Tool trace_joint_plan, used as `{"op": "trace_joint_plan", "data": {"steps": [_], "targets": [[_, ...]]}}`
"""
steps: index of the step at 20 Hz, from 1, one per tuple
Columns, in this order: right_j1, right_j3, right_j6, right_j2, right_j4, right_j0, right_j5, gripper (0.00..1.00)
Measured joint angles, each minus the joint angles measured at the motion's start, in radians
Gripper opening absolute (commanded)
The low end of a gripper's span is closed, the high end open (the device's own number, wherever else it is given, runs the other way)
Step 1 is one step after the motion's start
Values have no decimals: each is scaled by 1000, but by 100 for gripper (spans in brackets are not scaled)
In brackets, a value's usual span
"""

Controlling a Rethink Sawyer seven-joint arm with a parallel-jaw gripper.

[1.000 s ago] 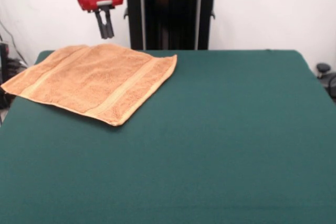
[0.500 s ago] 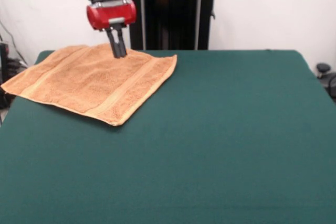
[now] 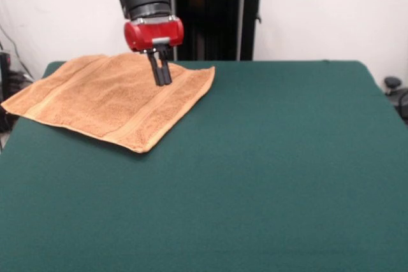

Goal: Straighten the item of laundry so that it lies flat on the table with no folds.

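We see the gripper (image 3: 163,81) hanging over the hand towel (image 3: 111,100), its two dark fingers pressed together with nothing between them, tips low above the cloth near the woven stripe band (image 3: 152,107). The towel lies at the far left corner of the table (image 3: 268,176) as the front view shows it, one corner reaching past the table's left edge. It looks nearly flat already; we judge the remaining work to be smoothing, and perhaps drawing the overhanging corner back onto the surface.

To do this well, we would open the fingers before touching down, pinch only the top layer close to an edge or corner, and pull outward slowly, low over the table, so the cloth does not bunch.

The towel is thick orange-tan terry, soft and looped, roughly square. The table covering is dark green and felt-like, likely grippy enough to drag against the terry.
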Motion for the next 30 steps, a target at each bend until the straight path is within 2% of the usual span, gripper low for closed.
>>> {"op": "trace_joint_plan", "data": {"steps": [5,11,15,30], "targets": [[5,-14,0,-59,-3,27,-4,0],[1,-55,0,-192,-2,131,-4,0],[-5,-71,0,-232,-2,169,-4,0],[-13,-118,0,-293,-2,172,-93,0]]}}
